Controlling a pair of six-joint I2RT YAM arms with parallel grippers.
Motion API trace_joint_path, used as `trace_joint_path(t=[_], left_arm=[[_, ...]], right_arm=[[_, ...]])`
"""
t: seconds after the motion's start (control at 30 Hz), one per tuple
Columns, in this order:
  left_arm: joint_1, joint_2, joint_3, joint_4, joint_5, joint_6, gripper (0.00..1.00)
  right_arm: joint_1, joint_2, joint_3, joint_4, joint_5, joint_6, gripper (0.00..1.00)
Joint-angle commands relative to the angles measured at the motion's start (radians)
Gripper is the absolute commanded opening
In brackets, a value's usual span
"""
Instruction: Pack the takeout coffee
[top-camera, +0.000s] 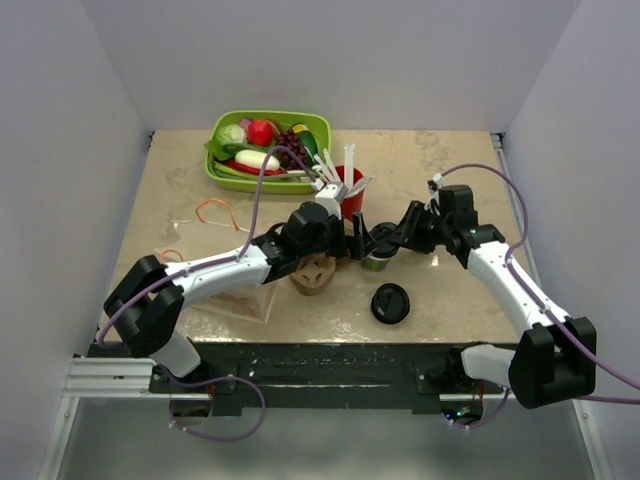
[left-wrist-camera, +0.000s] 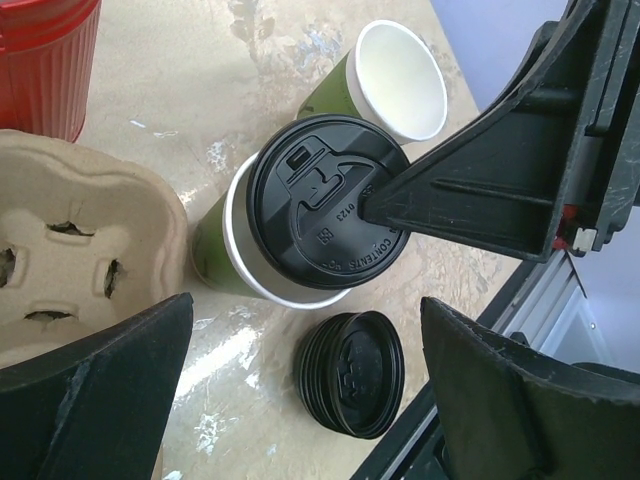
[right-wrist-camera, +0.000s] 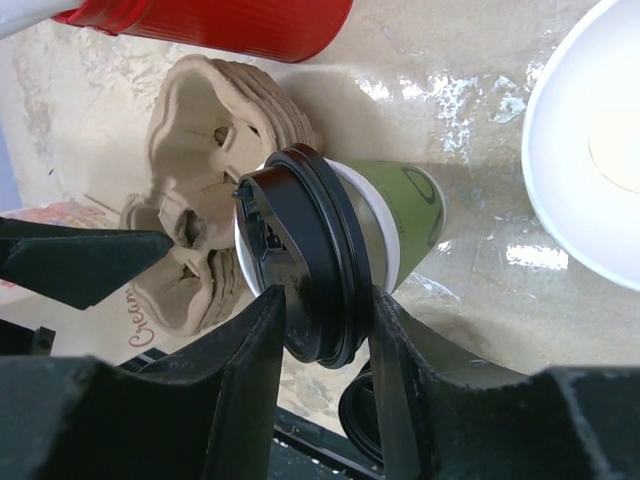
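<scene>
The takeout coffee is a green paper cup (left-wrist-camera: 213, 258) with a white rim, standing beside the cardboard carrier (left-wrist-camera: 70, 230). A black lid (left-wrist-camera: 325, 200) sits slightly askew on its rim. From the right wrist, the lid (right-wrist-camera: 310, 260) lies between the fingers of my right gripper (right-wrist-camera: 328, 300), which are parted and close on either side of it. My left gripper (left-wrist-camera: 305, 305) hovers above the cup, wide open and holding nothing. In the top view both grippers (top-camera: 360, 238) (top-camera: 392, 240) meet over the cup (top-camera: 378, 260) at mid-table.
A second green cup (left-wrist-camera: 400, 75) stands lidless just behind. A stack of black lids (top-camera: 390, 303) lies nearer the arms. A red cup (top-camera: 348, 195) with white sticks and a green basket (top-camera: 225, 178) of toy food stand at the back. A clear sheet (top-camera: 235, 300) lies front left.
</scene>
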Motion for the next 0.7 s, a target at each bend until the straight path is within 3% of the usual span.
trace_joint_path(t=[0.0,0.23,0.67], left_arm=[[-0.016,0.017,0.059,0.014,-0.032,-0.001,1.00],[-0.052,0.059,0.137,-0.080,-0.176,0.006,0.99],[-0.067,0.112,0.167,-0.077,-0.230,-0.027,0.94]], right_arm=[[-0.005,-0.006,0.045,-0.018,0.059,-0.012,0.43],[-0.006,0.003,0.050,-0.027,0.064,-0.022,0.45],[-0.006,0.032,0.037,-0.024,0.078,-0.032,0.48]])
